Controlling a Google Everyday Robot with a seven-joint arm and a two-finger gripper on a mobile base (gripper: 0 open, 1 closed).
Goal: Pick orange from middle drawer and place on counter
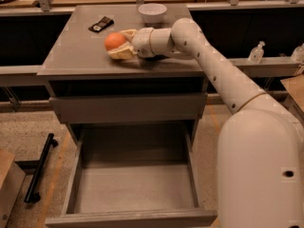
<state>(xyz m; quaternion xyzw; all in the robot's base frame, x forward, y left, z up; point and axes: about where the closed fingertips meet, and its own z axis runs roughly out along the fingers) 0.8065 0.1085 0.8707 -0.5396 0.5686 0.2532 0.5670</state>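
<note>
The orange [114,40] is low over the left-middle of the grey surface [80,56], between the two opening pale fingers of the gripper [118,43], which reaches in from the right on the white arm [213,65]. Whether the fruit touches the top I cannot tell. Behind it are a white bowl [152,11] and a small dark packet [100,23]; below a closed drawer front [126,107], the middle drawer [135,194] stands pulled out.
</note>
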